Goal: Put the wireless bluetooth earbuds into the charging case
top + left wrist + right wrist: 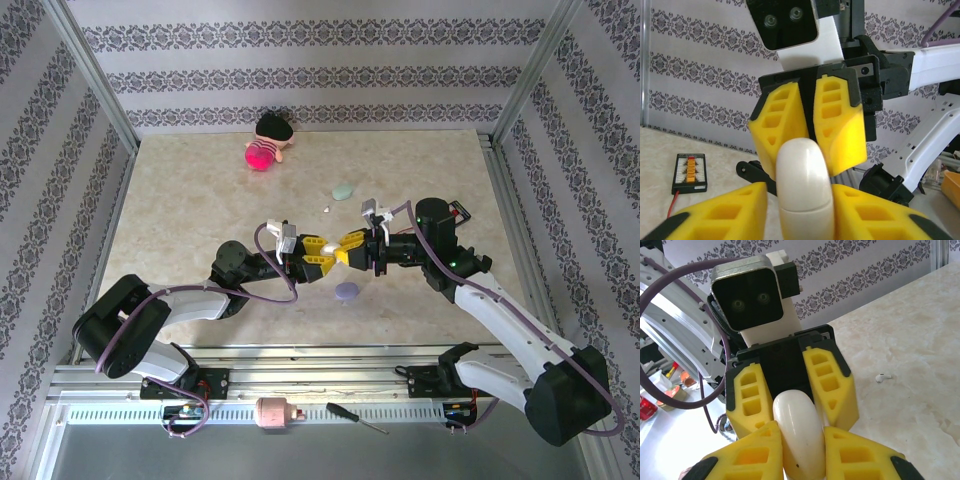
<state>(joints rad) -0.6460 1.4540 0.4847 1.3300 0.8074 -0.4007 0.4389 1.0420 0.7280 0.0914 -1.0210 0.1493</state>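
Observation:
A glossy white oval charging case hangs above the table's middle, between two grippers that meet tip to tip. My right gripper is shut on the case, both yellow pads pressing its sides. My left gripper stands slightly open around the same case, with a thin gap at its left finger. From above, the left gripper comes from the left and the right gripper from the right. The case's lid is closed. One tiny white earbud lies loose on the marble top.
A mint oval case lies behind the grippers and a lavender one just in front of them. A doll with a pink ball sits at the back wall. A screwdriver and a pink cylinder rest on the front rail.

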